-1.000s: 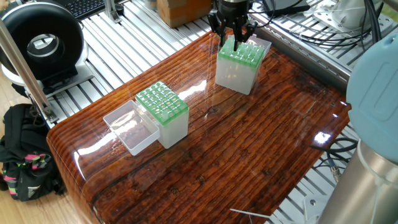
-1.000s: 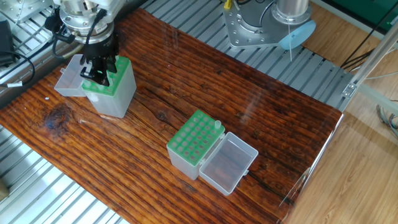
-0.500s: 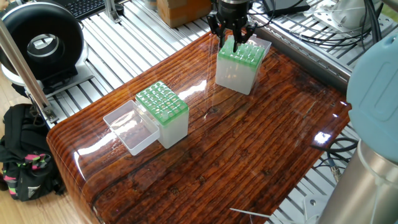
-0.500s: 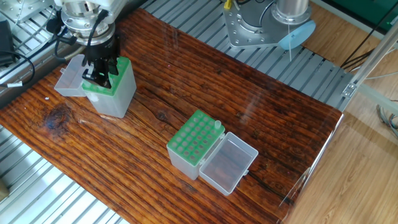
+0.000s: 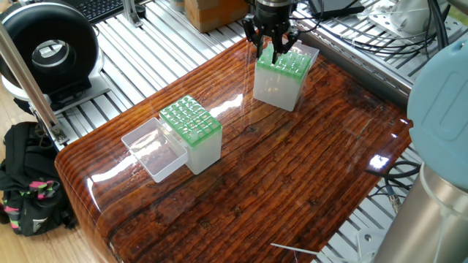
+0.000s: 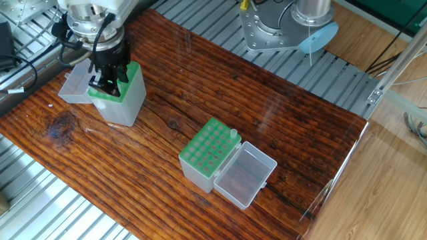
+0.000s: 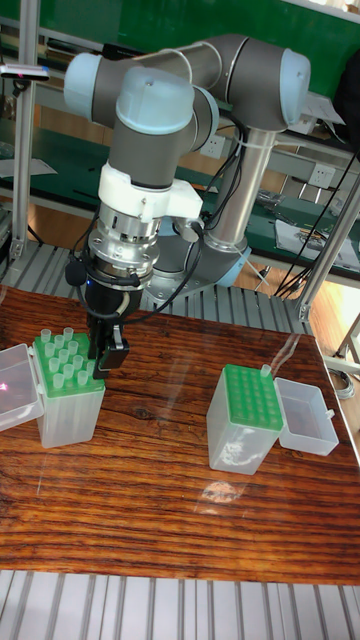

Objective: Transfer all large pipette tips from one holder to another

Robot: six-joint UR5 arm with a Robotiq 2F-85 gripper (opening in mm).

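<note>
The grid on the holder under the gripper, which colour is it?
Green grid, clearest in the tall fixed view.

Bright, even light falls from above me. The glossy table (image 5: 292,168) throws white glare in streaks near its middle and a hard spot by its right edge in one fixed view; in the other fixed view the sheen is fainter. My gripper (image 6: 107,83) casts only a soft shadow. All three views are sharp, though the nearest grey arm part (image 5: 439,88) looks slightly soft.
</note>
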